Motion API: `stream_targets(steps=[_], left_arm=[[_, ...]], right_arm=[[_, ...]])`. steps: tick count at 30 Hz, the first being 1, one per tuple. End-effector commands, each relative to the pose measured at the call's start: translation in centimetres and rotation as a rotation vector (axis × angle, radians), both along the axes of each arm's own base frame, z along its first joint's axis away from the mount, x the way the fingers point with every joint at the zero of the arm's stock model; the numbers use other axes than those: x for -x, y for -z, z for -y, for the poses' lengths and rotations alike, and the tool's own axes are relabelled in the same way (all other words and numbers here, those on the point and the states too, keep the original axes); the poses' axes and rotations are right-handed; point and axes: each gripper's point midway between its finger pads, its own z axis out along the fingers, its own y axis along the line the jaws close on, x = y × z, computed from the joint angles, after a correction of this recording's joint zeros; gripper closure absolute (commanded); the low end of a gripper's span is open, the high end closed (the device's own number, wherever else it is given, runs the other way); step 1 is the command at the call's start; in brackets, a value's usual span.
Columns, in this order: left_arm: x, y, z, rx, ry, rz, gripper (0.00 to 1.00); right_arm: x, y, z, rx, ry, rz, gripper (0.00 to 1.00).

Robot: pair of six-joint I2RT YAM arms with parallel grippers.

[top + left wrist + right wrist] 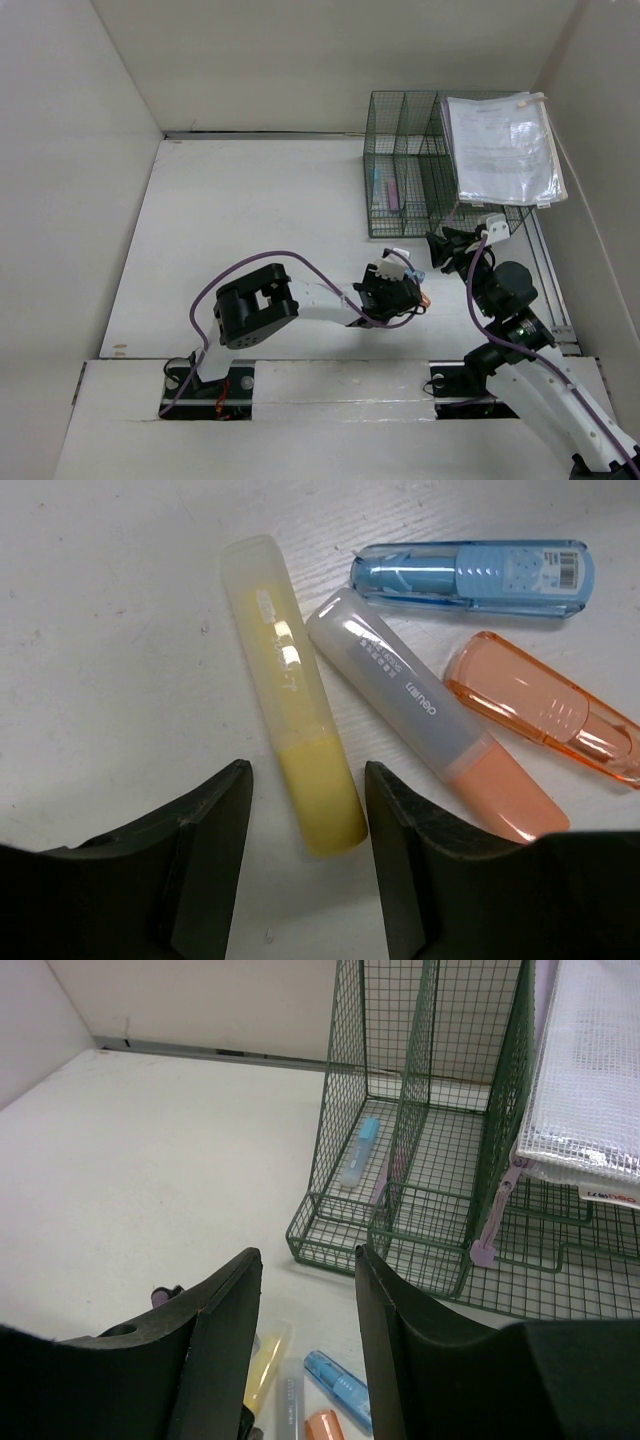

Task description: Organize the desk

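The left pincer (305, 810) hangs low over the table (100, 630), and its jaws stand partly open with nothing gripped. The near end of the yellow marker (290, 690) lies in the gap between them, and a little free table shows on each side. I judge that the step in hand is to take this marker.

To do it well, the pincer should go straight down and then close across the yellow body, not on the pale cap. The orange marker (420, 720) lies just beside the yellow one, at a clear angle to it. The finger on that side must therefore enter the narrow space between the two without pushing the neighbour. The grip is near one end, so the marker may tilt when it is lifted. A slow, vertical lift seems safer.

A blue roller (470, 575) and an orange roller (545, 710) lie farther out, apart from the jaws, and need no care now.

The right pincer (308, 1300) hovers just beyond this group, also open and holding nothing. It is between the markers and the rack (340, 1110), so the path of the left arm should go around it.

In the rack a blue pen (360, 1150) already lies in the left compartment, and a mesh pouch (590, 1090) leans on the right side. The marker probably belongs beside the pen
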Motion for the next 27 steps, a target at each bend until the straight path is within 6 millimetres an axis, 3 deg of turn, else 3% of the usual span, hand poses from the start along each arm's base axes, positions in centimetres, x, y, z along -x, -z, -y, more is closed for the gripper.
stream_targets(steps=[1, 5, 9, 12, 16, 17, 20, 21, 26, 27], left_arm=[[-1.0, -0.5, -0.2, -0.011, -0.016, 0.036, 0.56], [-1.1, -0.7, -0.5, -0.007, -0.027, 0.048, 0.73], [-0.6, -1.2, -2.6, 0.003, -0.052, 0.05, 0.78], [-0.8, -3.4, -3.8, 0.039, -0.08, 0.084, 0.79], [-1.9, -8.4, -3.4, 0.136, -0.078, 0.124, 0.79], [-3.0, -9.3, -3.9, 0.135, -0.085, 0.137, 0.79], [-4.9, -13.2, -2.3, 0.264, -0.065, 0.169, 0.79], [-6.4, -15.0, -1.7, 0.315, -0.057, 0.187, 0.79], [-11.7, -19.4, -0.2, 0.397, -0.064, 0.267, 0.78], [-13.4, -21.2, 0.2, 0.43, -0.068, 0.286, 0.78]], right_arm=[[0.0, -2.5, -0.1, -0.042, -0.007, 0.078, 0.52], [0.1, -2.5, 0.1, -0.044, 0.0, 0.08, 0.52], [0.5, -3.0, 0.8, -0.055, 0.025, 0.097, 0.53], [0.9, -3.4, 1.5, -0.068, 0.051, 0.115, 0.53], [1.5, -3.9, 2.2, -0.09, 0.071, 0.145, 0.55], [1.5, -3.8, 2.3, -0.09, 0.076, 0.144, 0.55], [1.3, -3.6, 2.2, -0.084, 0.076, 0.131, 0.55], [1.3, -3.6, 2.1, -0.082, 0.072, 0.13, 0.55], [1.1, -3.4, 1.8, -0.079, 0.059, 0.122, 0.55], [1.1, -3.4, 1.7, -0.077, 0.056, 0.121, 0.55]])
